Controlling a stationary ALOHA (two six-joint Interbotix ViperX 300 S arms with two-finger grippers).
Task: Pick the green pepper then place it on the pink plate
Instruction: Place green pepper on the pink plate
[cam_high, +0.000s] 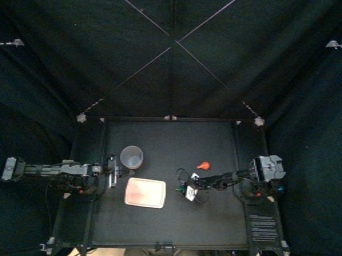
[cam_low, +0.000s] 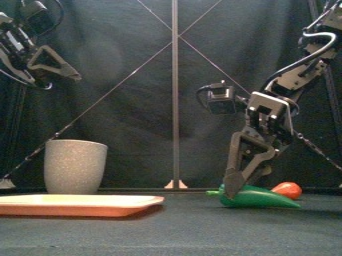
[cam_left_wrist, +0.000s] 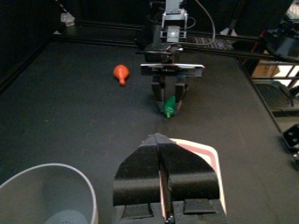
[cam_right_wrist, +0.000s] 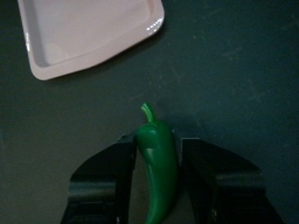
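The green pepper lies on the black table, its stem pointing toward the pink plate. My right gripper reaches down over it with a jaw pressed against each side, shut on it; in the front view the pepper still rests on the table under the right gripper. The pink plate sits empty at front centre-left, a short way from the pepper. Raised at the table's left side, my left gripper is shut with nothing in it.
A tall grey speckled cup stands behind the plate on the left. A red-orange toy food lies just behind the pepper, also seen in the top view as the red toy.
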